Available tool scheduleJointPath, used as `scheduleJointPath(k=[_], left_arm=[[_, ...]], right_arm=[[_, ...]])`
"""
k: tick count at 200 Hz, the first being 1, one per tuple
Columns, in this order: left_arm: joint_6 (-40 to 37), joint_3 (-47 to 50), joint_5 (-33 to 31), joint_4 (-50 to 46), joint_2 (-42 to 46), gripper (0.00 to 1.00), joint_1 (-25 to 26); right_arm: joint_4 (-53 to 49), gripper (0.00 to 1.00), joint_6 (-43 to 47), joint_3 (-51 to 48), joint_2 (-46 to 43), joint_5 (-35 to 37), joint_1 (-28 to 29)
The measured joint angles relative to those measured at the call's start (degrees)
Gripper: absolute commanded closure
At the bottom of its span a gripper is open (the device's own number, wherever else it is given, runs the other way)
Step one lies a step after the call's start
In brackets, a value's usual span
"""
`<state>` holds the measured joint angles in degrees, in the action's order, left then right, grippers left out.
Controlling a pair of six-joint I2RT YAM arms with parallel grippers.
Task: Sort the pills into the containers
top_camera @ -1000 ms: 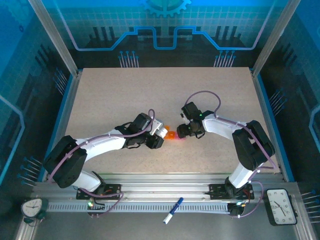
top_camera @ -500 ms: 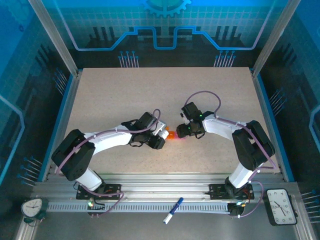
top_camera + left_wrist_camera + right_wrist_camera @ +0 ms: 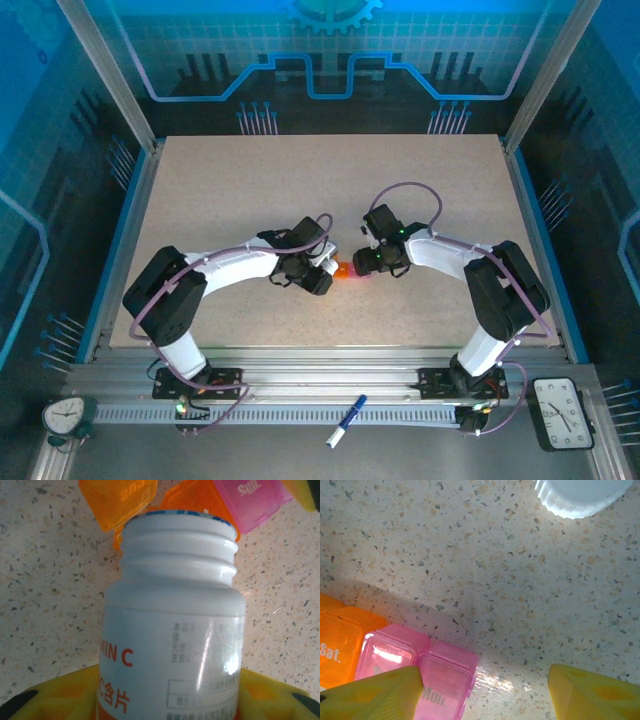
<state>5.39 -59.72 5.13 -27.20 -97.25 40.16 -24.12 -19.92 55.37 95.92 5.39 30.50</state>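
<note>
White bottle (image 3: 172, 630) is clamped in the left gripper (image 3: 318, 274), with yellow pads (image 3: 55, 700) on either side of its lower body. Cap off, threaded neck bare. Label has red "MIN C" plus small grey print. The mouth points at the strip (image 3: 200, 500), and the rim overlaps the open cells in the left wrist view. Touching or just above, can't tell. Orange lid (image 3: 118, 497) is flipped up on the left and pink lid (image 3: 250, 497) shut on the right, both with white lettering.

The strip lies on the speckled table (image 3: 300, 190), around the middle and a bit toward the near side. From the top view it sits between the two grippers, a small orange-pink spot.

Right gripper (image 3: 485, 692): jaws apart, part of a pink cell and bare table between them. One finger (image 3: 375, 697) sits over the near edge of the pink cells (image 3: 420, 667); contact can't be told. The other finger is well apart from the strip. An orange cell (image 3: 340, 640) marked "Sat." joins the pink ones on the left of the right wrist view. The lettering on the nearest pink cell is partly hidden.

White ribbed cap (image 3: 582, 495) lies on the table, well apart from the strip, cut by the top edge of that view.

Blue-white pen (image 3: 345, 420) lies on the front rail, off the table. A clock (image 3: 563, 412) sits at the right end of the rail.
</note>
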Motion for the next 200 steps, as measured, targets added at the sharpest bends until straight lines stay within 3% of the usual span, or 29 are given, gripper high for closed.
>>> scheduleJointPath(k=[200], left_arm=[[-2.82,-10.34,-2.45,-14.86,-6.16,1.00,0.70]], right_arm=[[0.17,0.31,-0.83,-0.07,0.00,0.00,0.11]])
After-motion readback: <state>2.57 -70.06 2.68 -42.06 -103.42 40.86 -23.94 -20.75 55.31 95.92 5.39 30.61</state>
